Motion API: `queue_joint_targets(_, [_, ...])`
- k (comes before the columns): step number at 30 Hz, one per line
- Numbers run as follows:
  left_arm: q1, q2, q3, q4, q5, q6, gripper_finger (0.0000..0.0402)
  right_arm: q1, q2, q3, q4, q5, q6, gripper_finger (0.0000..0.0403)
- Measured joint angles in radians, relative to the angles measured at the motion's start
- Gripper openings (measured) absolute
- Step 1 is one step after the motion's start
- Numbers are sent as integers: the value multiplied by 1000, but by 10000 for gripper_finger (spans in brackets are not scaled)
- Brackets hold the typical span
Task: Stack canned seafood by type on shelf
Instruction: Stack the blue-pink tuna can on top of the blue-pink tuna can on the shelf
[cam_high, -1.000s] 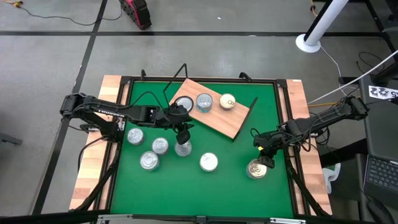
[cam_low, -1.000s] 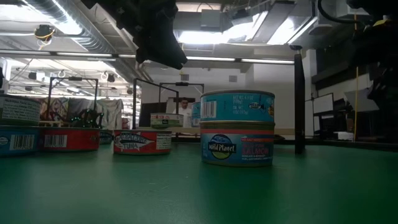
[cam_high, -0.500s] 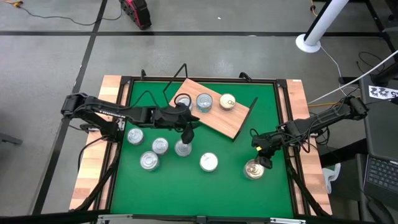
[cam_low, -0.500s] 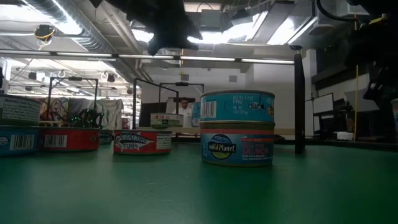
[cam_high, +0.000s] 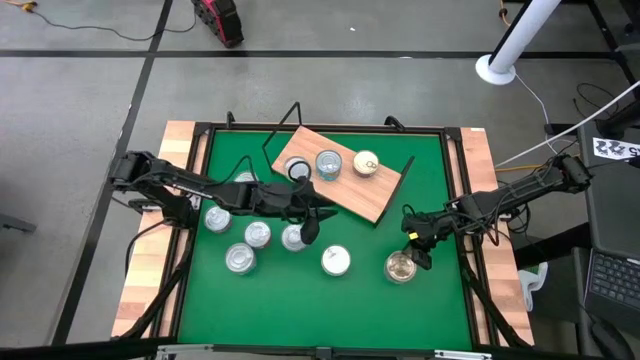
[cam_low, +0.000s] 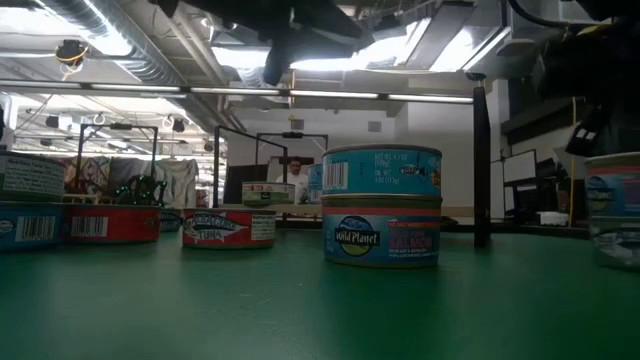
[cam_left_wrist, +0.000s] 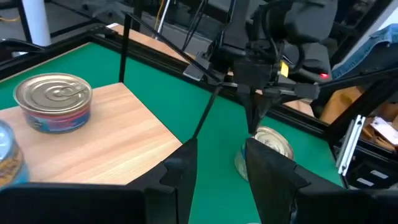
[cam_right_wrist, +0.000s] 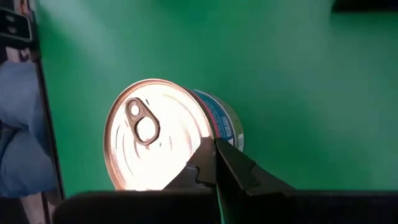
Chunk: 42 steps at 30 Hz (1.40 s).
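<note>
Three tins stand on the wooden shelf (cam_high: 345, 185); one has a gold top (cam_high: 366, 163). On the green table stands a stack of two tins (cam_low: 382, 205), the teal one on top, with several single tins (cam_high: 238, 258) to its left and another stack of two to its right. My left gripper (cam_high: 312, 225) hangs open beside the stack with nothing between its fingers (cam_left_wrist: 267, 171). Near the table's right edge my right gripper (cam_high: 417, 250) is shut against a silver-lidded tin (cam_high: 400, 267). My right gripper touches the silver-lidded tin at its lid's rim (cam_right_wrist: 202, 146), on the side toward the table's right edge. The two shut fingertips (cam_right_wrist: 227, 162) press against it; nothing is pinched. They slant down from the right. The tin stands upright on another tin.
A black wire support (cam_left_wrist: 208, 112) sticks up at the shelf's end between the two grippers. A raised black frame and wooden side rails (cam_high: 480, 200) border the green table. Bare green lies along the near edge (cam_high: 320, 310).
My left gripper has risen a little, shifted slightly toward the table's right edge and tipped further up, its gap unchanged. My right gripper has turned at the wrist, and the silver-lidded tin has slid a little toward the table's left, staying upright.
</note>
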Motion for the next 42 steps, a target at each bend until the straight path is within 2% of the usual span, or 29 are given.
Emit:
queue_joint_targets(9, [0, 77, 0, 121, 1, 27, 129, 0, -1, 1, 73, 31, -3, 1])
queue_joint_targets(20, [-1, 79, -1, 128, 2, 28, 129, 0, -1, 2, 79, 31, -5, 1])
queue_joint_targets(28, [-11, 94, -1, 219, 4, 13, 129, 0, -2, 2, 82, 33, -7, 1])
queue_joint_targets(34, [-21, 190, 1, 412, 91, -25, 131, 0, -2, 3, 90, 34, -33, 1])
queue_joint_targets(38, [-20, 261, 38, 425, 110, -138, 148, 0, -2, 3, 99, 34, -43, 1])
queue_joint_targets(42, [-20, 324, 98, 426, 110, -160, 179, 0, -2, 3, 114, 40, -66, 1])
